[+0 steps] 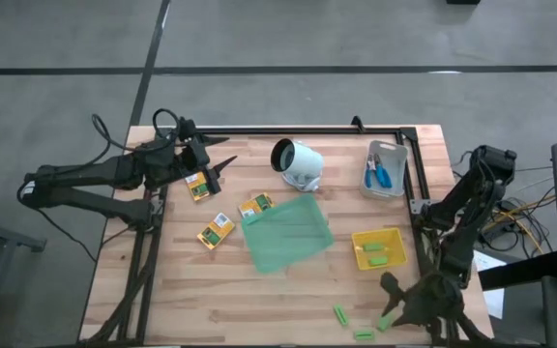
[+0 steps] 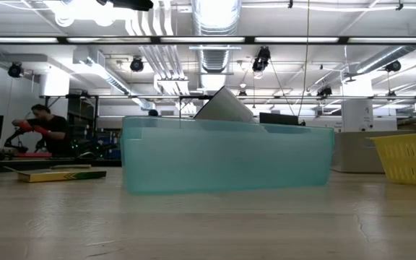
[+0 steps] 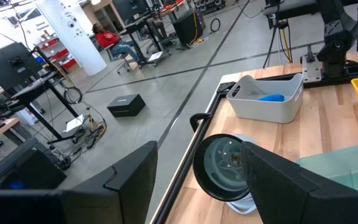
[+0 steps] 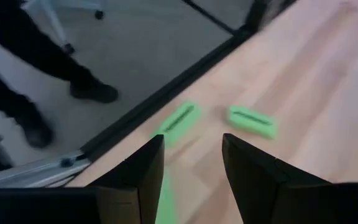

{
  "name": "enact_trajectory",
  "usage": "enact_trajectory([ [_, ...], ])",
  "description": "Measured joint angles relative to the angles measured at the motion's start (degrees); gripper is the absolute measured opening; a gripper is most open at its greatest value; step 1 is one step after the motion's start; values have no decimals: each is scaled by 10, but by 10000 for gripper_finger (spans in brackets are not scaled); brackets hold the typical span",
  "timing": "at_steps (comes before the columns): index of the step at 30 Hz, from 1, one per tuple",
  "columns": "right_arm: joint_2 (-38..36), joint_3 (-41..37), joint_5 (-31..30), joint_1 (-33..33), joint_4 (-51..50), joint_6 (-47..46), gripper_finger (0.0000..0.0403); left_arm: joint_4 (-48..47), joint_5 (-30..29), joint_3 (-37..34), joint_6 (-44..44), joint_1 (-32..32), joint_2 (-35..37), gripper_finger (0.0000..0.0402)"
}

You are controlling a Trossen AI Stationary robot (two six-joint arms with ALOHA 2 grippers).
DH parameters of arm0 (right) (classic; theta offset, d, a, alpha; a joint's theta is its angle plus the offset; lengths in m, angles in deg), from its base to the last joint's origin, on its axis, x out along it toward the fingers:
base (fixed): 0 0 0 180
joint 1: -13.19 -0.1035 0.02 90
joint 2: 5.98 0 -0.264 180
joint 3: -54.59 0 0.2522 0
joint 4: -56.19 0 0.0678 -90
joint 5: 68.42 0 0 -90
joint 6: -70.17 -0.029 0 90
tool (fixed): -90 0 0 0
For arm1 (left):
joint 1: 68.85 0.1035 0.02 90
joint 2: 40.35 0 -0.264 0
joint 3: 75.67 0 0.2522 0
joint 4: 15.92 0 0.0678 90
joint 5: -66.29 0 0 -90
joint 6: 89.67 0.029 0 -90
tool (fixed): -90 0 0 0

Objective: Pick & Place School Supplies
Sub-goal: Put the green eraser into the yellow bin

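Wooden table (image 1: 288, 290) in an open lab; a seated person in red shows far off in the left wrist view. Translucent green tray (image 1: 288, 234) lies mid-table, a shallow yellow tray (image 1: 378, 248) to its right holding two light-green blocks (image 1: 375, 253), so blocks are presumably being sorted there. A grey bin (image 1: 386, 171) at the far right holds the blue-handled scissors (image 1: 379, 174), likely already sorted. A white cup-like object (image 1: 298, 162) lies on its side at the far centre. Three yellow-and-green packets (image 1: 216, 230) remain scattered left of the green tray, unsorted. Right gripper (image 1: 391, 311) sits low at the near right edge; its fingers (image 4: 143, 174) stand apart with a green block (image 4: 164, 202) at the gap, though whether that block is gripped, I cannot tell. Two loose blocks (image 4: 252, 120) lie just beyond on the wood. Left gripper (image 1: 222, 168) hovers above the far-left packet, fingers (image 3: 129, 180) wide and empty, holding still and pointing nearly level, not down at it.
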Motion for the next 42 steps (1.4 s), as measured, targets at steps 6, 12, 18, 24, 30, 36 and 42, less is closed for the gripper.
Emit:
enact_trajectory([
  [6, 44, -17, 4, 0, 65, 4, 162, 0, 0, 0, 0, 0, 0, 236],
  [12, 102, -18, 40, 0, 103, -2, 162, 0, 0, 0, 0, 0, 0, 236],
  [18, 145, -18, 43, 0, 109, -3, 162, 0, 0, 0, 0, 0, 0, 236],
  [24, 161, -18, 43, 0, 109, -17, 162, 0, 0, 0, 0, 0, 0, 236],
  [30, 166, -22, 43, 0, 105, -31, 162, 0, 0, 0, 0, 0, 0, 236],
  [36, 186, -22, 40, 0, 110, -30, 155, 0, 0, 0, 0, 0, 0, 236],
  [42, 184, -22, 41, 0, 110, -29, 131, 0, 0, 0, 0, 0, 0, 236],
])
